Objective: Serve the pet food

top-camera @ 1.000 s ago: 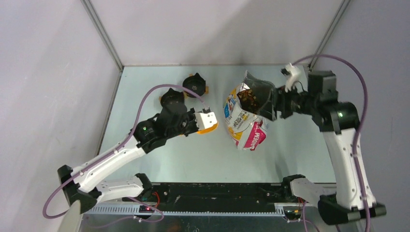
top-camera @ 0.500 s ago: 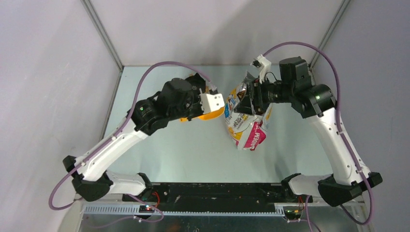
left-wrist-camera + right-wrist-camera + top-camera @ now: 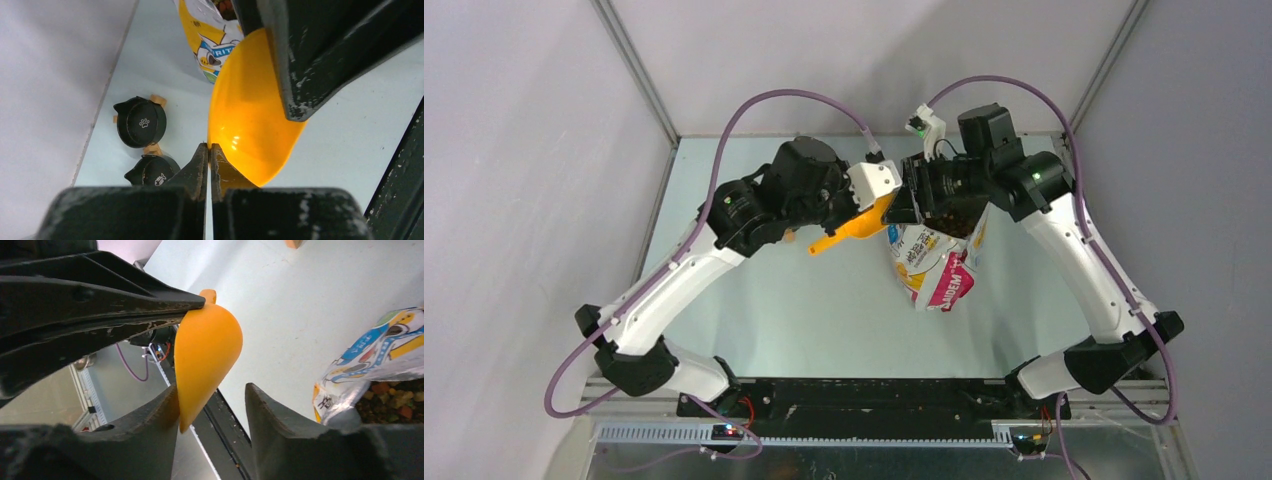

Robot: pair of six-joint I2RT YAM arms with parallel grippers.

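Observation:
The pet food is brown and reddish kibble [image 3: 391, 401] inside the open printed cat bag [image 3: 932, 268], which lies at the table's middle right. Kibble also shows at the bag's mouth in the top view [image 3: 954, 215]. My left gripper [image 3: 209, 146] is shut on the rim of the orange scoop [image 3: 250, 105]. It holds the scoop in the air just left of the bag's mouth [image 3: 852, 230]. My right gripper [image 3: 210, 388] is half open and closing at the scoop's edge, with the bag's edge beside its right finger. The scoop's tip [image 3: 200, 365] is close to its left finger. The scoop looks empty.
Two black cat-shaped bowls [image 3: 140, 121] [image 3: 152, 171] stand at the back left of the table, hidden under my left arm in the top view. The two grippers are very close together just left of the bag's mouth. Grey walls enclose the table on three sides.
My left arm rose, and both arms swung toward each other. My left gripper carried the scoop right, up to the bag's mouth. My right gripper moved left over the bag's opening to the scoop.

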